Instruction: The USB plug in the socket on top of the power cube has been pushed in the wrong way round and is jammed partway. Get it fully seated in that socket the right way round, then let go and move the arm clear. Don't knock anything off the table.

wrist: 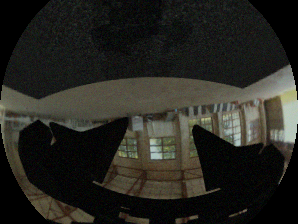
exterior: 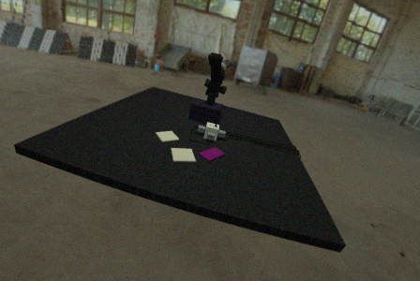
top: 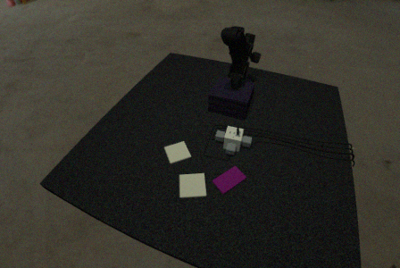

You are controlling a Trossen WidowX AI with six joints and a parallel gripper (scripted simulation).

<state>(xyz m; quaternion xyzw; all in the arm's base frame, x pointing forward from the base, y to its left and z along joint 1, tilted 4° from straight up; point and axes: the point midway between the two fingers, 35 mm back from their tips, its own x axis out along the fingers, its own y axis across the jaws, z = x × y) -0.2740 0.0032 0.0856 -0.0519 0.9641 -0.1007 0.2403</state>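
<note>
The white power cube [top: 232, 139] [exterior: 212, 131] sits in front of the arm's base, with grey blocks on its sides. A small dark upright shape on its top, apparently the USB plug [top: 238, 132], stands toward the right. Its orientation and depth in the socket are too small to tell. My gripper [wrist: 161, 124] is open, with nothing between its fingers in the wrist view. The arm [top: 239, 59] [exterior: 216, 76] is folded up above its base, well away from the cube. The cube is not seen in the wrist view.
Thin black cables run from the cube to the table's right edge; another thin line loops at its left. Two cream squares [top: 177, 152] [top: 192, 185] and a magenta rectangle [top: 229, 180] [exterior: 212, 154] lie in front. The arm's dark purple base box [top: 229, 104] stands behind the cube.
</note>
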